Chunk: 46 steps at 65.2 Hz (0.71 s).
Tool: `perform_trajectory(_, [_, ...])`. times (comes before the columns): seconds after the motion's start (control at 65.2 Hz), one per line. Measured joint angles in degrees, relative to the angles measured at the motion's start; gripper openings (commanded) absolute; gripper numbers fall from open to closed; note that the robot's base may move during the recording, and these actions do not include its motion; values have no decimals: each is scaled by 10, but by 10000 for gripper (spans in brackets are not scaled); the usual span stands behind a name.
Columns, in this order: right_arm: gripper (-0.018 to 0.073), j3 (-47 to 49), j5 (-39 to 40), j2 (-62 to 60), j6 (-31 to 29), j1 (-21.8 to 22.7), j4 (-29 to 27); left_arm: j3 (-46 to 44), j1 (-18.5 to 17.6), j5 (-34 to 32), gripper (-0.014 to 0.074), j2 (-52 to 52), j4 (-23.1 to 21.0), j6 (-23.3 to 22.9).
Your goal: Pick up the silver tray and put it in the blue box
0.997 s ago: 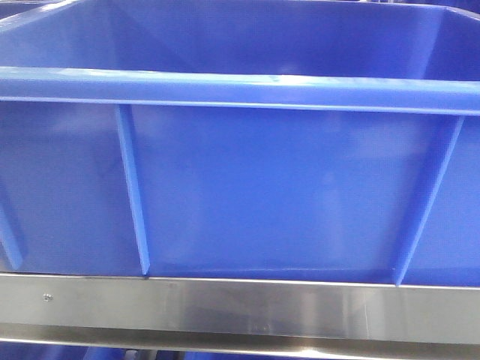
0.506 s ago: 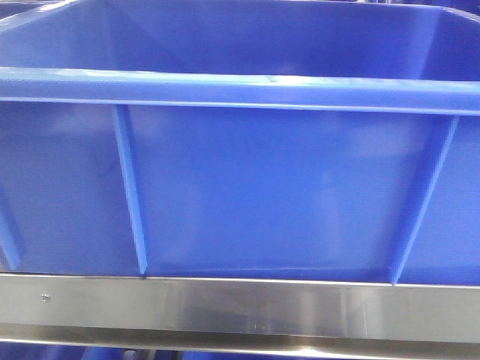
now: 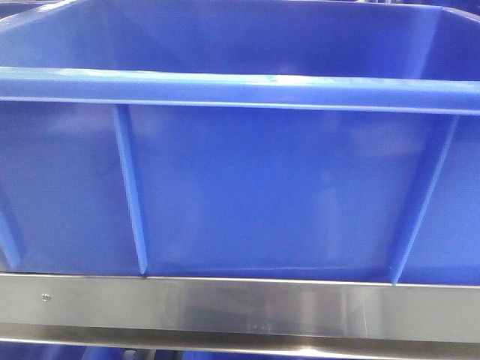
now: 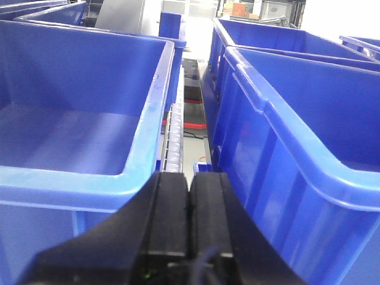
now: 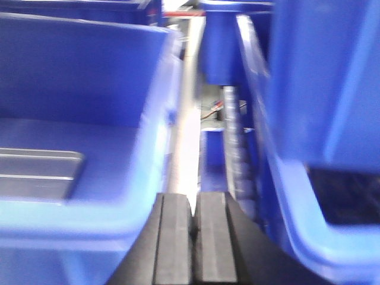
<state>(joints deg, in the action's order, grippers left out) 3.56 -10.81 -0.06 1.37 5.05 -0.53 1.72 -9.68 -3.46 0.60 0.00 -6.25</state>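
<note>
A blue box (image 3: pixel 240 187) with vertical ribs fills the front view; its inside is mostly hidden there. In the right wrist view a grey metal tray with lengthwise ridges, seemingly the silver tray (image 5: pixel 35 172), lies on the floor of a blue box (image 5: pixel 89 77) to the left. My right gripper (image 5: pixel 193 205) is shut and empty, above the gap to the right of that box. My left gripper (image 4: pixel 190 178) is shut and empty, above the gap between two blue boxes (image 4: pixel 77 178). The right wrist view is blurred.
A steel rail (image 3: pixel 240 304) runs under the box in the front view. A second blue box (image 4: pixel 297 136) stands right of the left gripper, another (image 5: pixel 314 89) right of the right gripper. Roller strips (image 4: pixel 174 127) run along the gaps. More blue boxes stand behind.
The blue box has shifted slightly to the left in the front view between one second ago and half a second ago. Since then nothing has visibly moved.
</note>
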Motion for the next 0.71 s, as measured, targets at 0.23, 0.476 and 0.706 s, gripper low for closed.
perform_trajectory(0.23, [56, -52, 74, -5, 0, 8, -1, 0, 0, 0, -94, 0, 0, 0])
perform_trajectory(0.476, [56, -53, 81, -5, -1, 8, -1, 0, 0, 0, -94, 0, 0, 0])
perform_trajectory(0.706, [56, -53, 82, -5, -1, 8, -1, 0, 0, 0, -94, 0, 0, 0])
